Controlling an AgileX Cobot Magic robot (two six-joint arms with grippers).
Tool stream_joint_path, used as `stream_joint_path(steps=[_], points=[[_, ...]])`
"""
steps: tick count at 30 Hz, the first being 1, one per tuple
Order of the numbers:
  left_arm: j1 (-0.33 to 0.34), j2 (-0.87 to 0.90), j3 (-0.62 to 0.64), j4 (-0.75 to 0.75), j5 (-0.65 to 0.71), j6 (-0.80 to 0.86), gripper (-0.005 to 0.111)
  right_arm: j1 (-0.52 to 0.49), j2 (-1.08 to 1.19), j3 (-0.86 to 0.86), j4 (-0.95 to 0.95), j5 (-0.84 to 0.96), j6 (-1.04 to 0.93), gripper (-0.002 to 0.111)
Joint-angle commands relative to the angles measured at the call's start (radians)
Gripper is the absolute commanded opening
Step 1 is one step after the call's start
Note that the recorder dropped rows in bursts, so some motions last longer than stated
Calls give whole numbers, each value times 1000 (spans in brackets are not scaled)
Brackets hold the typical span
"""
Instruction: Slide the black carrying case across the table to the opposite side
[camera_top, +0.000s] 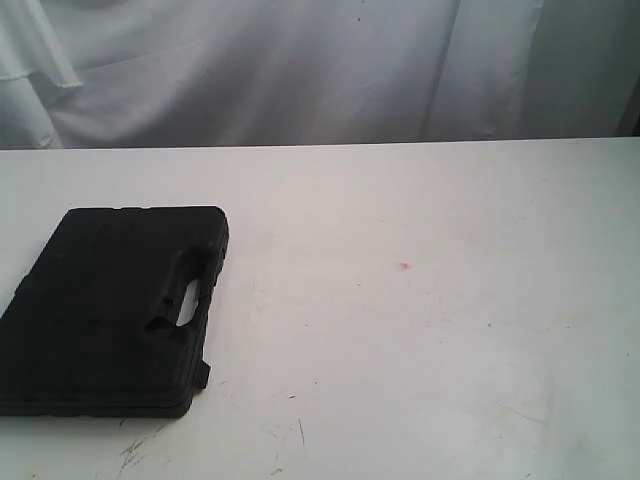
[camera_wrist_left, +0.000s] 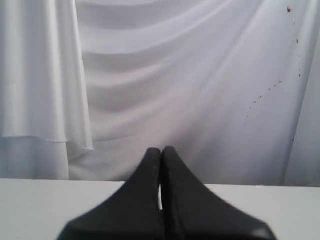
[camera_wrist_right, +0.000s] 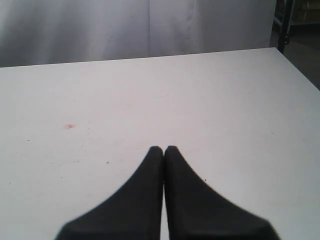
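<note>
The black carrying case (camera_top: 110, 310) lies flat on the left side of the white table (camera_top: 430, 340), its handle slot facing the table's middle. Neither arm shows in the exterior view. In the left wrist view my left gripper (camera_wrist_left: 161, 150) is shut with nothing in it, held well above the table and facing the white curtain; the case is out of that view. My right gripper (camera_wrist_right: 164, 149) is shut and empty too, held above bare tabletop (camera_wrist_right: 210, 100), and the case does not appear there either.
A white curtain (camera_top: 300, 70) hangs behind the table's far edge. A small red speck (camera_top: 404, 266) marks the tabletop right of centre, and dark scratches (camera_top: 290, 432) run near the front edge. The table's right edge and a dark frame (camera_wrist_right: 285, 25) show in the right wrist view.
</note>
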Motion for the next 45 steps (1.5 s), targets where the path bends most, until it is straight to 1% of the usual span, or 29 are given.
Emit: stream_joint_path(steps=[1,3,6,7,9,11,14,17,20,23,26,29,31,34,38,41,45], points=[[-6,-4,0,-2,-35,-1,0,-4,-7,3,-10,-2,-2,0],[-6,-4,0,-2,-62,-12,0,-4,-7,3,-10,-2,-2,0],[-6,-4,0,-2,-101,-166,0,-4,-7,3,-10,-2,-2,0],[-6,-4,-23,-2,-101,-233,0,-4,-7,3,-10,-2,-2,0],[-6,-4,-70,-2,-72,-260,0,-4,-7,3,-10,-2,-2,0],[-6,43,-141,-2,12,-260,0,-4,-7,3,-10,-2,-2,0],[-6,168,-251,-2,155,-260,0,-4,-7,3,-10,-2,-2,0],[-6,331,-366,-2,289,-263,0,-4,-7,3,-10,-2,-2,0],[-6,510,-476,-7,454,-257,0,-4,-7,3,-10,-2,-2,0],[-6,660,-548,-7,551,-191,0,-4,-7,3,-10,-2,-2,0],[-6,784,-576,-7,571,-150,0,-4,-7,3,-10,-2,-2,0],[-6,867,-586,-7,547,-147,0,-4,-7,3,-10,-2,-2,0],[-6,905,-588,-33,529,-151,0,-4,-7,3,-10,-2,-2,0],[-6,942,-588,-130,550,-163,0,-4,-7,3,-10,-2,-2,0],[-6,973,-599,-155,527,-107,0,-4,-7,3,-10,-2,-2,0],[-6,1033,-660,-164,600,-75,0,-4,-7,3,-10,-2,-2,0],[-6,1165,-799,-164,741,-61,0,-4,-7,3,-10,-2,-2,0]])
